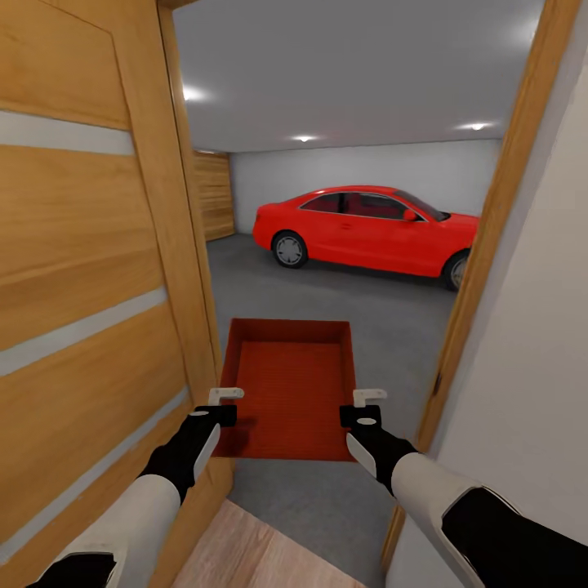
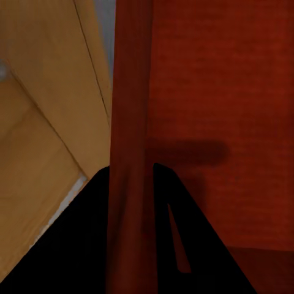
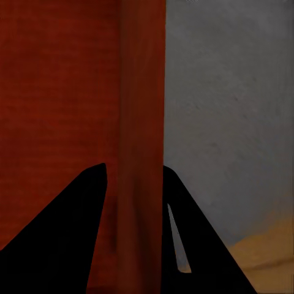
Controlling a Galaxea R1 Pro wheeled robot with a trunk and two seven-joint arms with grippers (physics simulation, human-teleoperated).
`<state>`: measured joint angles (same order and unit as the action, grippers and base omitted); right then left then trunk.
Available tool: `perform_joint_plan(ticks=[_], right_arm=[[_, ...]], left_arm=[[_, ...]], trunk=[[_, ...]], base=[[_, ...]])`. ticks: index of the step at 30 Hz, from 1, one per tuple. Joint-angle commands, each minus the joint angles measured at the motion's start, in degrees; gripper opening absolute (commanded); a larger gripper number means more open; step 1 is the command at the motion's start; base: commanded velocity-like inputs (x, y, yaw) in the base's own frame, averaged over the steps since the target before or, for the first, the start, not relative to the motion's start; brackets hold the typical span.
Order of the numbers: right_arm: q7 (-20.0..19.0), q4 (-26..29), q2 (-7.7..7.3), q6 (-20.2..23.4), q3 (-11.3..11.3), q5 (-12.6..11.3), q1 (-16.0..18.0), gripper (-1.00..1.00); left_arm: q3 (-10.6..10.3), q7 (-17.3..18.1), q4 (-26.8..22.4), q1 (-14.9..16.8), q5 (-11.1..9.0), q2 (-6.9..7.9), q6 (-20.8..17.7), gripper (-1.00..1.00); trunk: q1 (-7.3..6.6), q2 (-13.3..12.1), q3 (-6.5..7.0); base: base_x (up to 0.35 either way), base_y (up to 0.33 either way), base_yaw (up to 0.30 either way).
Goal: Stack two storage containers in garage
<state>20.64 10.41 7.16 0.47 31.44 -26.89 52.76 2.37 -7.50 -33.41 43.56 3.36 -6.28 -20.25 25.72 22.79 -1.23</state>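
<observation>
**Observer:** Where is the bin sitting right now?

**Me:** I'm carrying one storage container (image 1: 292, 390) out in front, at 12 o'clock, level and open side up. It's hanging in the doorway, over the dark grey floor (image 1: 384, 327) of the garage.

**Observer:** Why two arms?

**Me:** I'm holding it by opposite long walls so it isn't tipping. The left pincer (image 1: 220, 406) is clamped on the left wall; in the left wrist view the wall is running between the two fingers (image 2: 184, 245). The right pincer (image 1: 363, 407) is clamped on the right wall the same way.

**Observer:** Clearance?

**Me:** Tight, I judge. The open wooden door (image 1: 90, 269) is standing at 9 o'clock, just beside the left pincer. The door frame (image 1: 498, 245) is rising at 3 o'clock.

**Observer:** Ahead?

**Me:** The red car (image 1: 367, 233) is parked at 1 o'clock, well apart. I'm reading the bare floor between as the drop spot.
</observation>
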Motion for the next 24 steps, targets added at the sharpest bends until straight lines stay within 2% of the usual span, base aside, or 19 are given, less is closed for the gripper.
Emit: perform_joint_plan(ticks=[1,7,12,24], right_arm=[[0.02,0.75,0.14,-0.30,-0.74,0.79,0.06,-1.00],[0.02,0.75,0.14,-0.30,-0.73,0.79,0.06,-1.00],[0.02,0.75,0.14,-0.30,-0.77,0.79,0.06,-1.00],[0.02,0.75,0.19,-0.30,-0.76,0.79,0.06,-1.00]], left_arm=[[0.84,0.21,0.01,0.03,-0.13,-0.58,-0.31,-1.00],[0.80,0.21,0.01,0.03,-0.11,-0.58,-0.31,-1.00],[0.83,0.15,0.01,0.03,-0.11,-0.61,-0.31,-1.00],[0.82,-0.08,-0.01,0.03,-0.11,-0.65,-0.31,-1.00]], trunk=[[0.06,0.13,-0.12],[0.06,0.13,-0.12],[0.06,0.13,-0.12],[0.06,0.13,-0.12]], base=[[0.249,0.211,-0.004],[0.230,0.191,-0.001],[0.060,0.032,-0.016],[0.002,0.001,-0.198]])
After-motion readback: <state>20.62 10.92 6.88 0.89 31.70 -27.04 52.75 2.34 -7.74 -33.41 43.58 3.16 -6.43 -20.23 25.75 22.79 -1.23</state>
